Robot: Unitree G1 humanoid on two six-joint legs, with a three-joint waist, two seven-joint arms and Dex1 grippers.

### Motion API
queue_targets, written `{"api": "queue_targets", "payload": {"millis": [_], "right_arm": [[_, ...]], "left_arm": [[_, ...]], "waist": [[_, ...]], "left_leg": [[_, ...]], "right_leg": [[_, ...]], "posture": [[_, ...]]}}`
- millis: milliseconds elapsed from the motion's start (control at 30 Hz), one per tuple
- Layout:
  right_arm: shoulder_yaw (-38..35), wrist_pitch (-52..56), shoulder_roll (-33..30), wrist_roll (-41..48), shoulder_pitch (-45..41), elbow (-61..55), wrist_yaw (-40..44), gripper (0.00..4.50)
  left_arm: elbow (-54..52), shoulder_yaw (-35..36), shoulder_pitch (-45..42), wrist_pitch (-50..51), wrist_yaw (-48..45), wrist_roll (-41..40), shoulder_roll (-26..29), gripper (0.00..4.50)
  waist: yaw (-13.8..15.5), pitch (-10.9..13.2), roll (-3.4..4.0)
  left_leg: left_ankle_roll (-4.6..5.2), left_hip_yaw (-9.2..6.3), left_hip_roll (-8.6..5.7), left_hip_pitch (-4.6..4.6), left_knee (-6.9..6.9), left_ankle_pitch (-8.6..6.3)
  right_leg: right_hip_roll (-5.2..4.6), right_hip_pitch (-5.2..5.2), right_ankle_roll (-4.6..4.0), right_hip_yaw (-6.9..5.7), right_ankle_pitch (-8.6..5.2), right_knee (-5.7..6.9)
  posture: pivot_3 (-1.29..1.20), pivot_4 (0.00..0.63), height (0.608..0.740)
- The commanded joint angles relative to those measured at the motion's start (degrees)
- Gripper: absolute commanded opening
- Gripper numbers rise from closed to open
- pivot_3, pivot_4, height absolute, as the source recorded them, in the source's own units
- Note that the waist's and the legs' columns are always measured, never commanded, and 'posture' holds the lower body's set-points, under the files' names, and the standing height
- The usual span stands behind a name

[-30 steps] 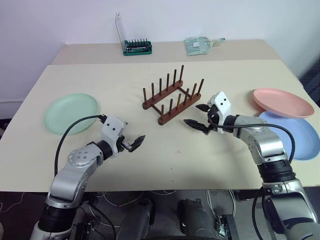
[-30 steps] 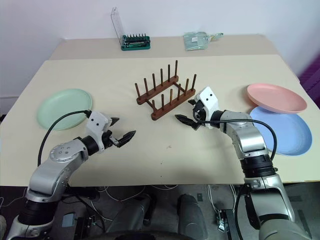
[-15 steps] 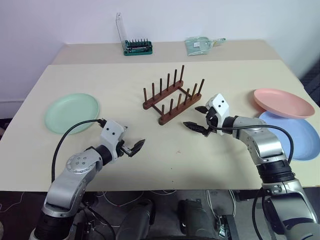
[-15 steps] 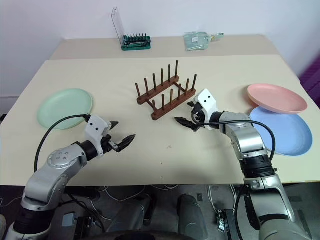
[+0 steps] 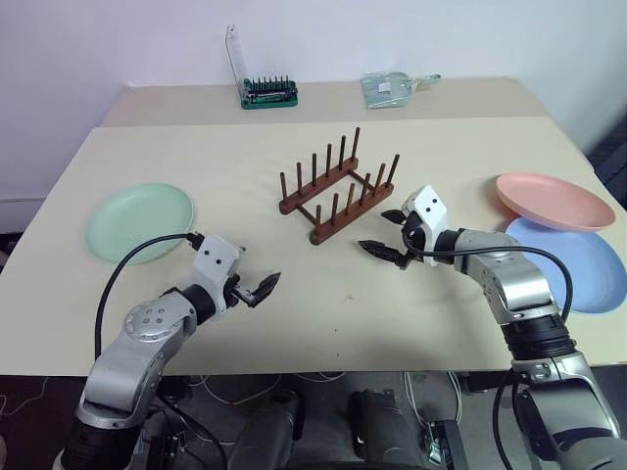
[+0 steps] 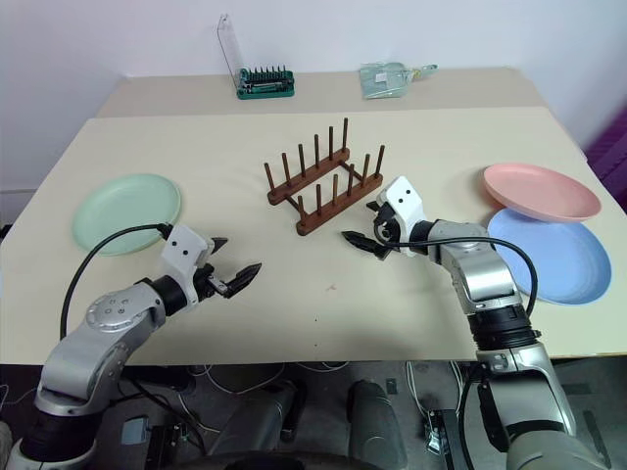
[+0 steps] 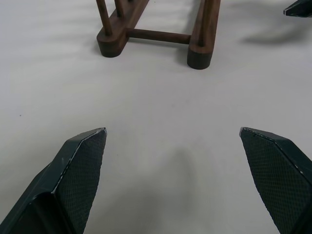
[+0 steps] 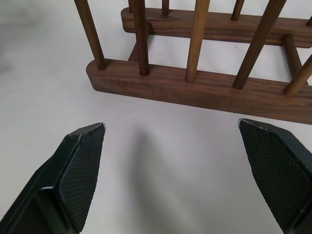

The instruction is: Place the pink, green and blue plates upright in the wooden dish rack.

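Note:
The wooden dish rack (image 5: 338, 191) stands empty mid-table, its pegs upright. The green plate (image 5: 140, 221) lies flat at the left. At the right, the pink plate (image 5: 554, 201) rests partly over the blue plate (image 5: 578, 264). My left gripper (image 5: 260, 286) hovers open over bare table near the front edge, pointing toward the rack (image 7: 156, 34) and well short of it. My right gripper (image 5: 374, 230) is open just to the right of the rack's near end, with the rack's rail (image 8: 204, 87) close ahead of its fingers. Neither gripper holds anything.
A second table behind carries a green tool holder (image 5: 269, 93) with a clear back and a clear packet (image 5: 392, 88). The table's front edge (image 5: 333, 370) runs just below both arms. A black cable (image 5: 147, 250) loops from the left wrist.

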Motion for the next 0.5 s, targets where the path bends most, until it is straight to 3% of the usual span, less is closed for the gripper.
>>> {"api": "queue_targets", "payload": {"millis": [33, 500], "right_arm": [[-0.38, -0.52, 0.39, -0.01, -1.70, -1.51, -0.26, 4.46], [-0.84, -0.49, 0.65, 0.10, -1.95, -0.63, -0.32, 4.46]], "left_arm": [[-0.32, 0.62, -0.94, -1.09, -0.48, -0.15, 0.57, 4.50], [-0.71, 0.69, -0.46, -0.78, -0.77, -1.30, 0.07, 4.50]], "waist": [[-0.02, 0.00, 0.00], [-0.05, 0.00, 0.00]], "left_leg": [[0.00, 0.00, 0.00, 0.00, 0.00, 0.00], [0.00, 0.00, 0.00, 0.00, 0.00, 0.00]], "right_leg": [[0.00, 0.00, 0.00, 0.00, 0.00, 0.00], [0.00, 0.00, 0.00, 0.00, 0.00, 0.00]], "posture": [[0.00, 0.150, 0.740], [0.00, 0.150, 0.740]]}}
